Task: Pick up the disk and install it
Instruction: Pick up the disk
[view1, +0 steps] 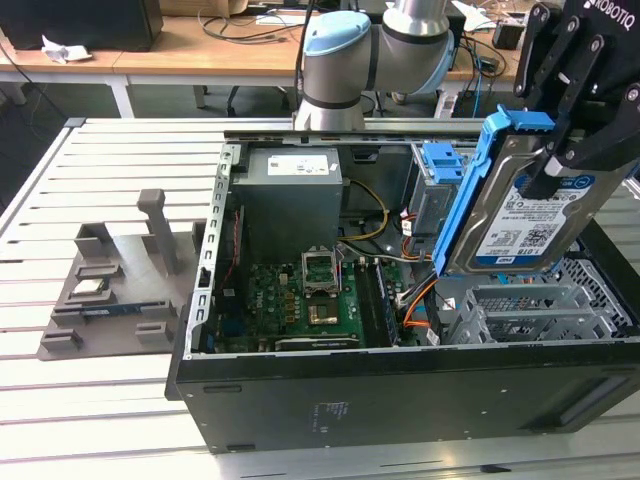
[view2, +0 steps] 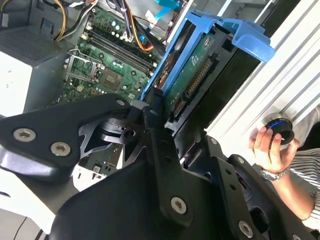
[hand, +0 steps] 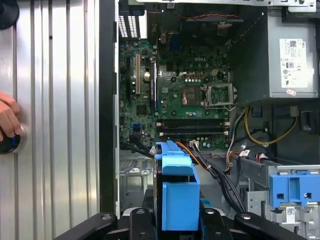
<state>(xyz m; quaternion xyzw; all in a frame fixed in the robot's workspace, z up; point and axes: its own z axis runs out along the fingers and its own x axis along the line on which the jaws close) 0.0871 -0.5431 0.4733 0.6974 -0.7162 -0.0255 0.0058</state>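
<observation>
The open computer case (view1: 400, 400) lies on the surface (view1: 110, 150), with a parts holder (view1: 110, 290) beside it at the exterior view's left. Inside, the motherboard (view1: 310, 300) lies on the case floor, the power supply (view1: 290, 200) behind it, the drive cage (view1: 530, 310) at the exterior view's right. The disk (view1: 530, 220) hangs tilted above that cage, clamped in the tool (view1: 575, 160).

The arm (view1: 335, 85) up at 12 o'clock in the exterior view is chunky silver-grey tube joints, with a pale blue round cap (view1: 335, 35) on one of them. The hand (view1: 562, 168), around 2 o'clock, is all matte black bar linkages with white lettering near the top. In the second wrist view those black links carry round silver screws (view2: 172, 204) at the pivots.
</observation>
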